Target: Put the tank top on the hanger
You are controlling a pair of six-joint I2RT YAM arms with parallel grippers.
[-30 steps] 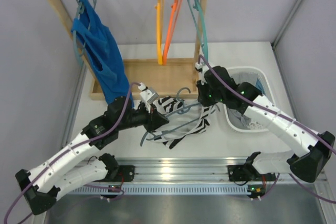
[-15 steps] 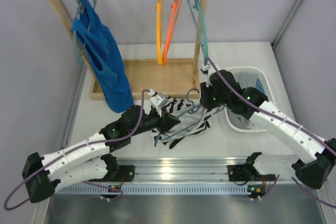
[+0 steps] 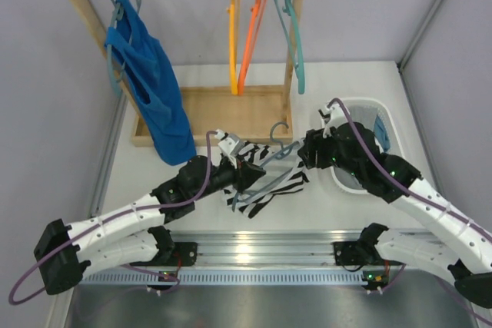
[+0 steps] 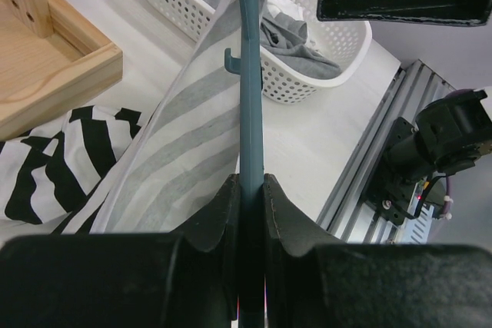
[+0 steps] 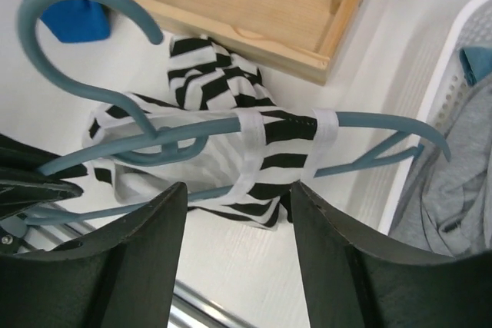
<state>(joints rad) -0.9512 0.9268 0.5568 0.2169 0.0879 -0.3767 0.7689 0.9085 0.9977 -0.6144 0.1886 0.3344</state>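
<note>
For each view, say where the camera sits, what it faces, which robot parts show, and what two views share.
Top external: above, behind the bases, looking down on the white table; both arms show.
Left wrist: on the left arm, looking along the left gripper, clamped on the slate blue-grey plastic hanger, toward the white perforated basket.
Right wrist: on the right arm, looking down past the open right gripper at the black-and-white striped tank top.
Shared by both wrist views: hanger and tank top.

White arms [image 3: 115, 219]; black joints [image 3: 184, 182]; purple cables [image 3: 209, 148]
</note>
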